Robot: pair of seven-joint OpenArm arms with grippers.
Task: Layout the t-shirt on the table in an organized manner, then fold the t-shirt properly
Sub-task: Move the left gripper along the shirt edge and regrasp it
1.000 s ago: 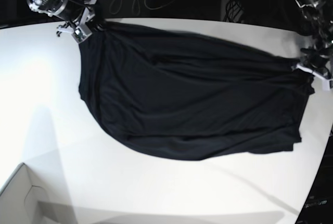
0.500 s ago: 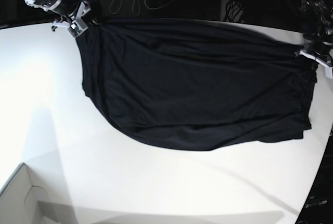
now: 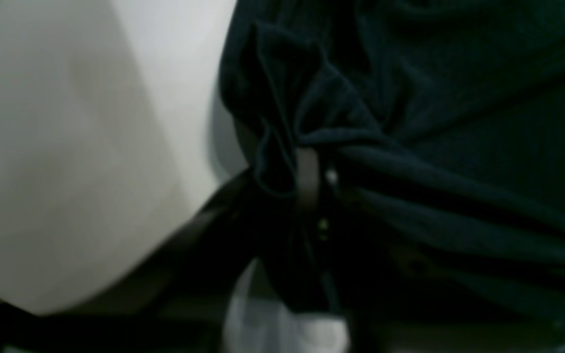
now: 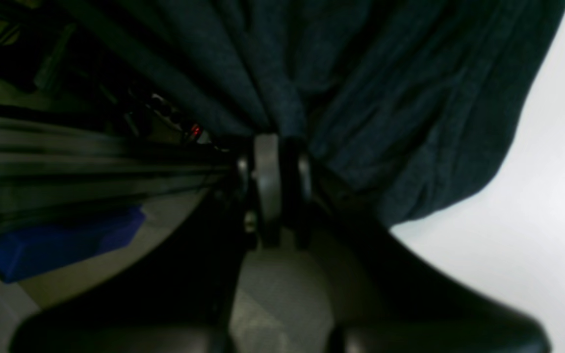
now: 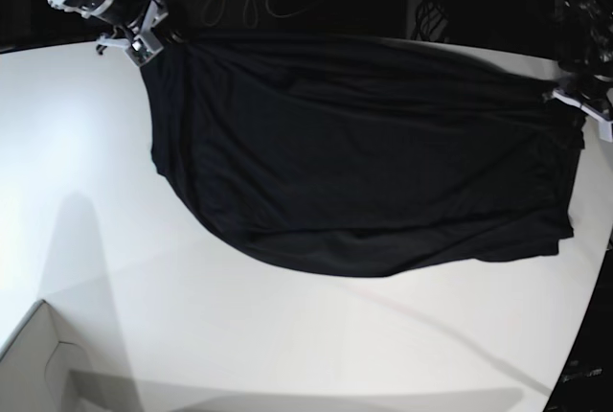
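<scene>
The t-shirt [image 5: 364, 153] lies spread over the upper middle of the table [image 5: 239, 335], stretched between the two arms; its far edge sits right at the table's back edge at top of the base view.

Risks, as I judge them:
- Left gripper [image 3: 312, 181]: the fingers look only lightly together around a bunch of hem, w/ cloth puffed up above them, and I cannot tell if the pinch is firm or already loosening. If it lets go while the cloth is under tension, that corner may spring back and wrinkle.
- Right gripper [image 4: 275, 166]: fingers pressed together, pinching a gathered corner of the shirt. If both arms pull farther toward top of frame, the cloth may slide off the back edge.
- The lower edge of the shirt is curved and one side looks bunched, so a fold made now would prob. come out crooked.

Pose: in the base view the right arm is at upper left, wrist angled down to the shirt corner held well above the table. The left arm is at the right edge, upper part, reaching down to the other corner, partly cut off by the frame.
</scene>
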